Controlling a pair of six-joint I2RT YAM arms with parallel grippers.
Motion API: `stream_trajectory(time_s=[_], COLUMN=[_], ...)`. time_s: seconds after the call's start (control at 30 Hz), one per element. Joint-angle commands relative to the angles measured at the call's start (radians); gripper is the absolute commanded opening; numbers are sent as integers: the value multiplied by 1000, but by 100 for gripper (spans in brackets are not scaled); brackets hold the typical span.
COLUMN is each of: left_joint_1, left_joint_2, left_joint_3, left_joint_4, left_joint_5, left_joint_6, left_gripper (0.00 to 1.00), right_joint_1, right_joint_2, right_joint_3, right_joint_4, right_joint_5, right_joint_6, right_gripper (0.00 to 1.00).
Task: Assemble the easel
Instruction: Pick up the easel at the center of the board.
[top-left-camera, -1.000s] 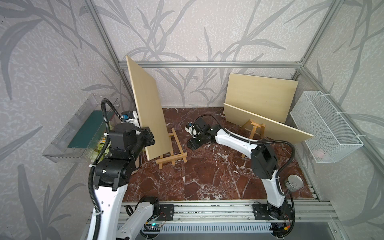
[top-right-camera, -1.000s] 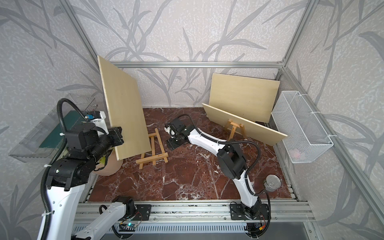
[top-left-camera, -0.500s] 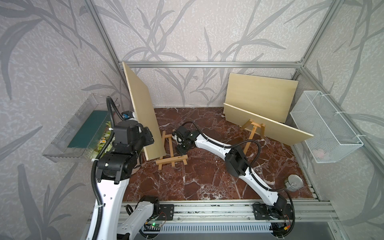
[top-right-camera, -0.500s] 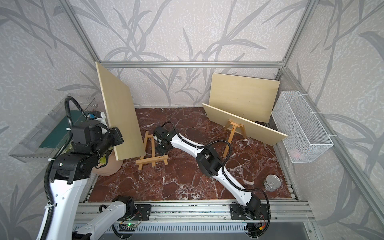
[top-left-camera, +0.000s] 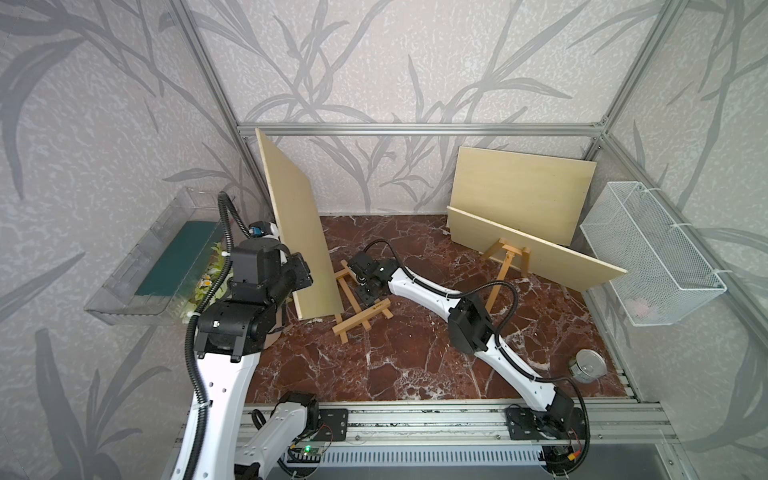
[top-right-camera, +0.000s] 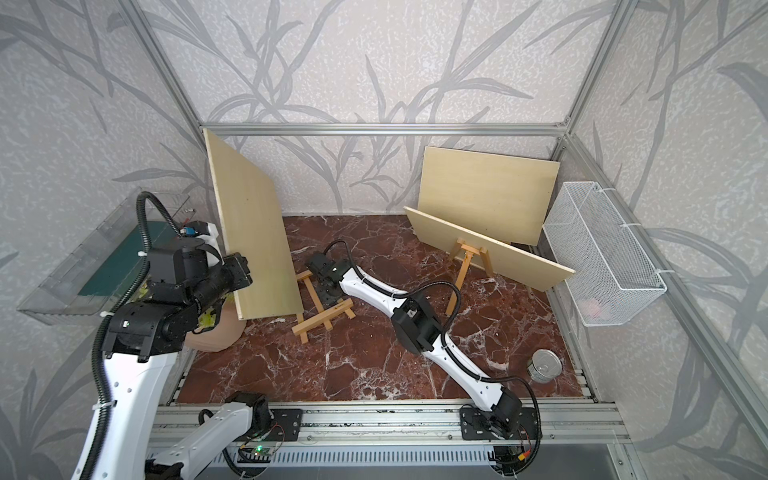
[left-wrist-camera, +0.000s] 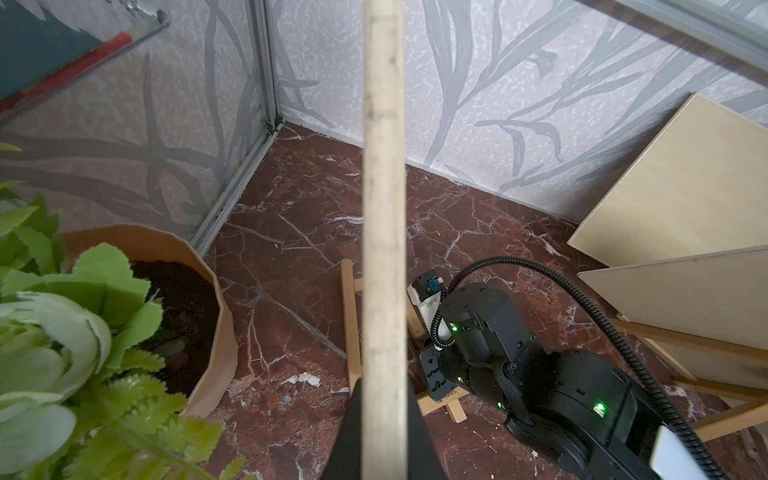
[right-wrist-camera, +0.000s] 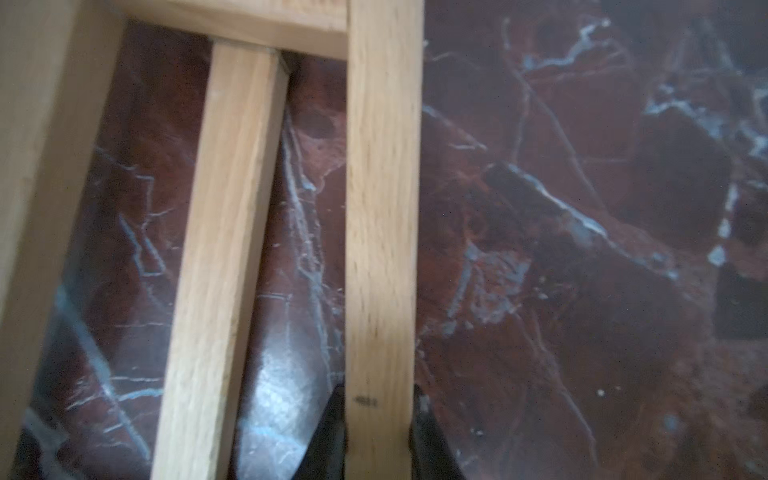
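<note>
A: Where is the easel (right-wrist-camera: 380, 208)?

B: Flat on the marble bench (top-left-camera: 415, 365), towards its left edge, just beside the plywood board (top-left-camera: 299, 232). The right claw (right-wrist-camera: 379, 432) is clenched on one side rail, a finger against each face.

A: Why grip there?

B: Probably to raise the frame so the rear leg can swing out.

A: And the board?

B: The left claw (left-wrist-camera: 383, 411) is clamped on its edge, holding it upright and aside. I judge that keeps it clear until the easel stands, ready for the ledge, as on the standing easel (top-left-camera: 509, 259) near the back right corner, which bears a second board (top-left-camera: 552, 257).

A: Any risk?

B: The rail is narrow; it could twist in the grip.
</note>
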Motion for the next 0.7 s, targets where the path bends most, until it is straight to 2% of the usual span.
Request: stream_trajectory(time_s=[0.0,0.1,0.23,0.5,0.6,0.67], left_joint_1=[-1,0,1,-1,-1,1], left_joint_2=[-85,-111,-106,-87,-68,-62], left_joint_3=[48,48,62,31,25,20], left_joint_4=[372,393,370,369,373,380], left_joint_5=[-73,-144,-169,-85,-45,-30], left_joint_6=[-26,-23,-9,-14,-29,-38], left_gripper=[0,0,0,0,0,0], right_joint_1=[-47,-94,-171,-308,-335,-332], right_joint_2=[-58,-171,-357,-656,-737,-780], right_joint_3=[-14,-110,-293,-590,-673,-716], right_joint_4=[-106,-77,-1,110,169,223], right_joint_5=[24,3,-71,-318,-359,-339], right_joint_6=[34,54,98,196,244,253], right_gripper=[13,11,10,10,10,10])
